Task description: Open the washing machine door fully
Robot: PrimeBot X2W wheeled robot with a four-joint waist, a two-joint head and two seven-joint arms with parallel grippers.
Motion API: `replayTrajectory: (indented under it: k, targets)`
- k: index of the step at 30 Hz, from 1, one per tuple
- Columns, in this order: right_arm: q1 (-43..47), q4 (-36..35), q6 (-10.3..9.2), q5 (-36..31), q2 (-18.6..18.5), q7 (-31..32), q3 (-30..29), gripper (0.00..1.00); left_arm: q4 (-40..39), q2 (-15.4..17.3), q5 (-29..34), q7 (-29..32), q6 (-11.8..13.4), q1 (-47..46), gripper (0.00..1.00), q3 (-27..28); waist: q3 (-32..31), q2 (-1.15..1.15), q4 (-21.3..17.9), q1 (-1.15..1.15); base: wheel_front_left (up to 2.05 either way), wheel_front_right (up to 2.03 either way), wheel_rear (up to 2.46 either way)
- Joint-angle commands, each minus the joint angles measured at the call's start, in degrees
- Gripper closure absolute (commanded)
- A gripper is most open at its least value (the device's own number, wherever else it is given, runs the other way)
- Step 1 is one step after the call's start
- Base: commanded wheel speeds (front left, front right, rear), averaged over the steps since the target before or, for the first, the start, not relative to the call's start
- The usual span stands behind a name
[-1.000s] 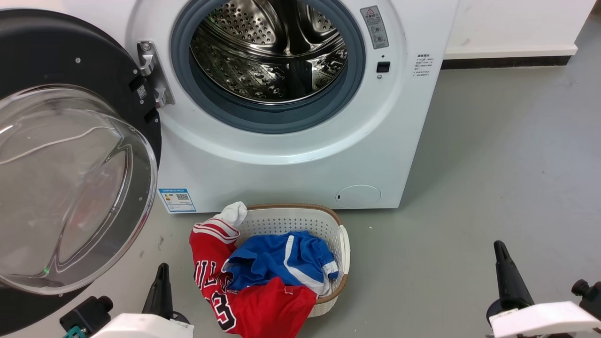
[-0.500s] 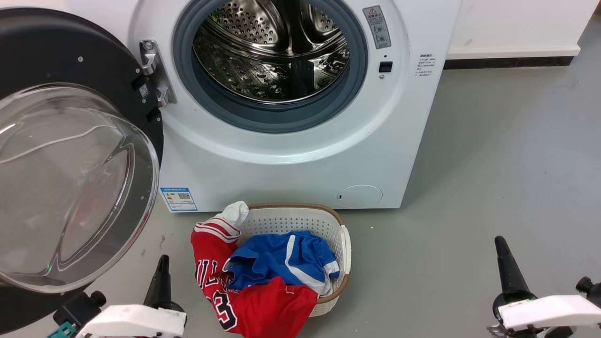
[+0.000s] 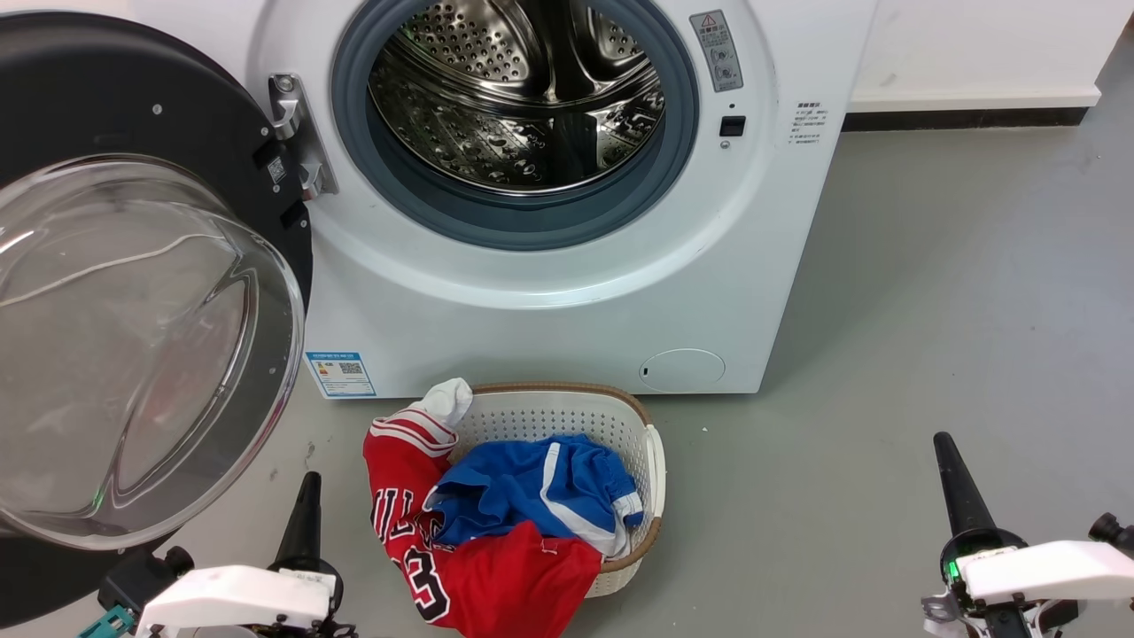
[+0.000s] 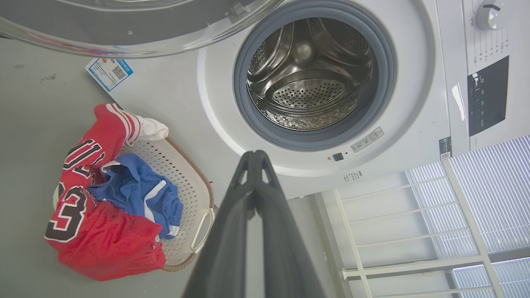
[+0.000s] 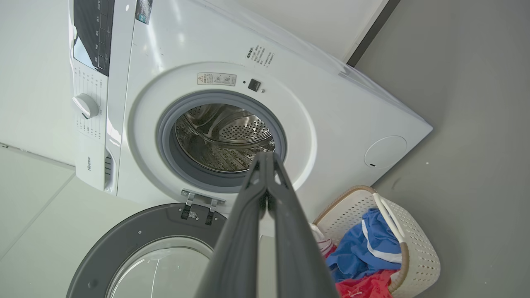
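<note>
Both grippers have crept a little higher in the head view than a second ago, and the whole picture has slid slightly, so the camera has shifted too. In that view the left gripper (image 3: 309, 483) points up at the lower left and the right gripper (image 3: 943, 443) at the lower right, each well apart from the washing machine (image 3: 549, 301). The washing machine door (image 3: 133, 337) hangs wide open on its hinge at the left of the opening, its glass bowl bulging toward the camera, and the steel drum (image 3: 523, 106) is bare. A white basket (image 3: 567, 416) sits on the floor (image 3: 930, 310) just in front of the machine, with a red jersey (image 3: 478, 585) draped over its rim and blue shorts (image 3: 523, 496) inside. From the left wrist, the left jaws are pressed together, aimed at the drum opening, with the door's rim along the top edge. From the right wrist, the right jaws are likewise together, with the open door lying below the opening.
</note>
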Motion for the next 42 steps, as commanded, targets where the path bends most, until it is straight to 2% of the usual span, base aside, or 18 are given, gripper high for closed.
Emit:
replayTrajectory:
  k: [1,42]
  targets:
    - [-1.2,-0.2,0.01,1.1,-0.4,0.3,-0.2,1.0,-0.2,0.0,-1.1,0.2,-0.5,-1.5,1.0,0.3,0.0,0.0,0.0,0.0,0.0,0.0,0.0]
    - [-4.6,2.8,0.0,20.9,0.0,5.8,-2.1,1.0,2.1,0.0,-22.6,5.4,-3.0,-4.9,1.0,2.0,0.1,0.0,0.9,0.0,0.0,0.0,0.0]
